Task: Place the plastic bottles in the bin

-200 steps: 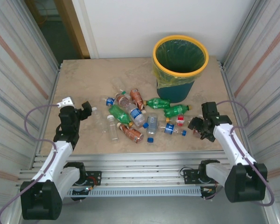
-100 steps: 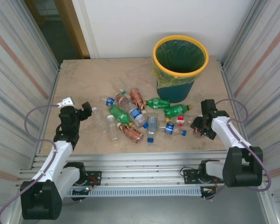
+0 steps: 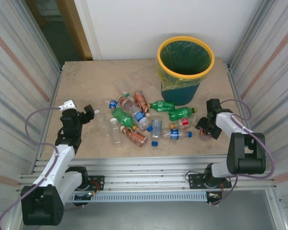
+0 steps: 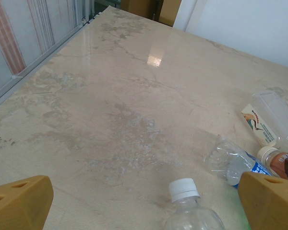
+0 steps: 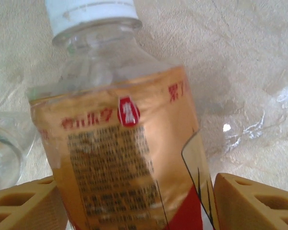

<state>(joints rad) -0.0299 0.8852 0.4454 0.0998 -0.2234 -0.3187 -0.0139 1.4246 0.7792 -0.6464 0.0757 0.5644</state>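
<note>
Several plastic bottles (image 3: 139, 117), clear, green and brown-orange, lie scattered in the middle of the table. The teal bin (image 3: 180, 93) with its yellow rim and green liner stands at the back right. My right gripper (image 3: 205, 129) is down at the right end of the pile. In the right wrist view my right gripper (image 5: 134, 201) has a clear bottle with an orange and red label and a white cap (image 5: 120, 143) between its fingers, both against its sides. My left gripper (image 3: 89, 114) is open left of the pile, and a white-capped clear bottle (image 4: 185, 196) lies just ahead of it.
Corrugated metal walls close in the table on both sides. Bare tabletop (image 3: 96, 81) stretches behind the left gripper and left of the bin. In the left wrist view a crushed clear bottle (image 4: 230, 160) and a labelled one (image 4: 273, 122) lie to the right.
The right arm has swung in and its jaws have narrowed around the orange-labelled bottle. The left arm has not moved.
</note>
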